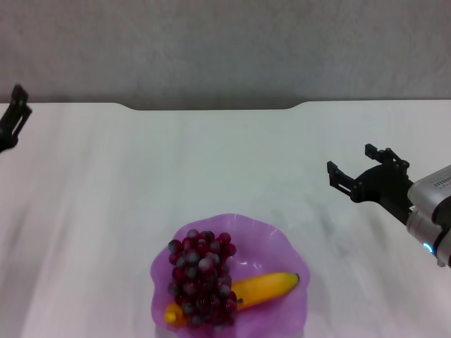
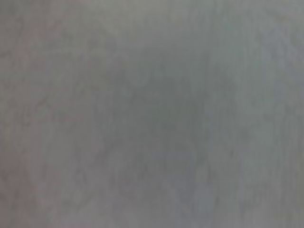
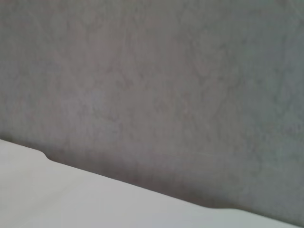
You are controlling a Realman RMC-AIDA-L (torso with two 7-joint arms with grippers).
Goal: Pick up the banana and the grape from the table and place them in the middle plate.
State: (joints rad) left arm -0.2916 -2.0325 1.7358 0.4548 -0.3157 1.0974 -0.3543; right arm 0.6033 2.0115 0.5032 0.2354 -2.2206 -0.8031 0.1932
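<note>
While grapes (image 1: 202, 278) overlap banana (image 1: 264, 289) in purple plate (image 1: 268, 236): right gripper (image 1: 358, 167) spread empty, left gripper (image 1: 14, 113) state unclear.

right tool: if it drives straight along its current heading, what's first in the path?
Probably nothing on the table. The open right tool points across bare tabletop, well away from the plate. Its wrist view shows only the table's far edge and the grey wall beyond, though depth is unclear.

Translucent glossy middle plate (image 1: 275, 236) — smooth banana (image 1: 271, 287), matt white table (image 1: 211, 162).
</note>
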